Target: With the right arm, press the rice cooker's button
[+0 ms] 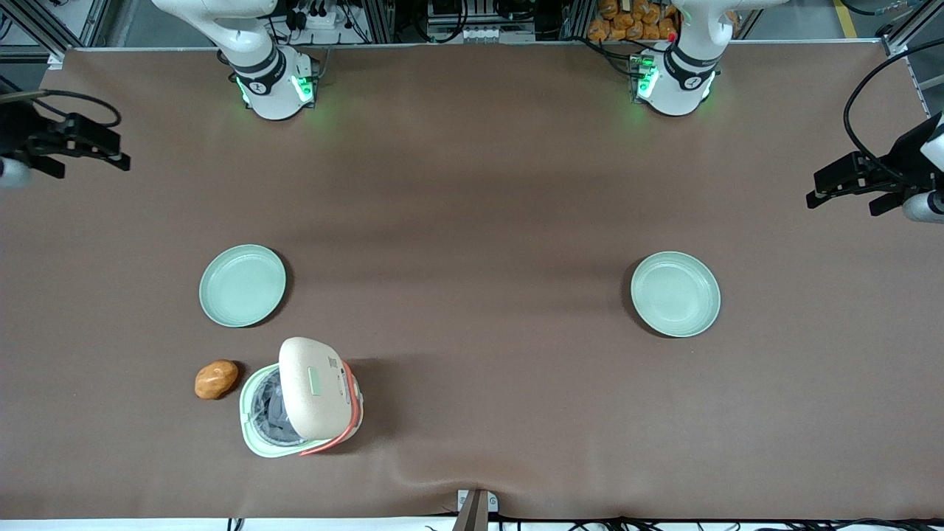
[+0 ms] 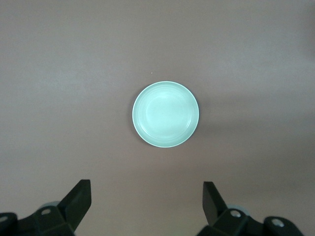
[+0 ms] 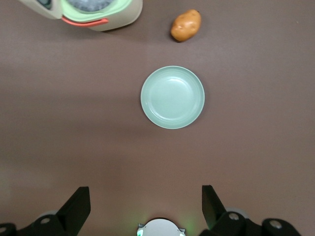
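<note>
A: Front view first. Where's the rice cooker (image 1: 301, 402)?

B: On the brown bench (image 1: 472, 221), close to the front camera and toward the working arm's end. Its cream lid (image 1: 316, 387) is swung up and tilted, so the dark inner pot shows inside the pale green rim. The coral-pink handle band runs along the lid's lower edge.

A: And the button (image 1: 316, 381)?

B: A small pale whitish-green rectangle on the raised lid's cream face, with tiny printed labels just beside it.

A: Anything else nearby?

B: A potato (image 1: 216, 379), orange-brown, lies just beside the cooker, not touching it. A pale green plate (image 1: 242, 286) sits farther from the front camera than both. A second green plate (image 1: 675, 293) lies well apart, toward the parked arm's end.

A: Where is the right arm's pincer (image 1: 110, 153)?

B: Held high at the working arm's edge of the bench, well apart from the cooker and touching nothing. In the right wrist view its two black fingers (image 3: 76, 209) stand spread wide, with bare bench between them, and the pincer (image 3: 145, 204) grips nothing.

A: What does that wrist camera look at?

B: The nearer plate (image 3: 172, 97) sits between the fingers' line and the cooker (image 3: 96, 14), with the potato (image 3: 186, 25) beside the cooker.
</note>
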You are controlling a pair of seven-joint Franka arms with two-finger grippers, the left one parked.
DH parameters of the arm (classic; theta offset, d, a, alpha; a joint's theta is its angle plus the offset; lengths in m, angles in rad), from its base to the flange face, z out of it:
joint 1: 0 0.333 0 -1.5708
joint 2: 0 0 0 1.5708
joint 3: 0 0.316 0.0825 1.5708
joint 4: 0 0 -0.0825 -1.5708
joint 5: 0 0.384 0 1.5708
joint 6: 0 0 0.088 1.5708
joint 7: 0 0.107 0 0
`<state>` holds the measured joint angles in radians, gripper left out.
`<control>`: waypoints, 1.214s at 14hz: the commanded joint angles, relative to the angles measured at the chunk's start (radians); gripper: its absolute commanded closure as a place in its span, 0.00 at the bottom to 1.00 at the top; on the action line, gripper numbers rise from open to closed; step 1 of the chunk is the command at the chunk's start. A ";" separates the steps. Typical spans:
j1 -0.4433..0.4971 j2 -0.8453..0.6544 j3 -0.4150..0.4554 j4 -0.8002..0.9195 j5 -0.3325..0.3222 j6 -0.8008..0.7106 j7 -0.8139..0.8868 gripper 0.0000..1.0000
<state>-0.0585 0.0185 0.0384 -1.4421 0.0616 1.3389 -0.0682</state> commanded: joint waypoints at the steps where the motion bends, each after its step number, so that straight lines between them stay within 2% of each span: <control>1: -0.015 -0.020 -0.008 -0.026 -0.011 -0.001 0.005 0.00; 5: -0.006 -0.017 -0.008 -0.024 -0.034 0.002 0.011 0.00; 17: 0.063 -0.011 -0.032 -0.020 -0.032 0.006 0.090 0.00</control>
<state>-0.0121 0.0186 0.0242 -1.4528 0.0466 1.3423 0.0038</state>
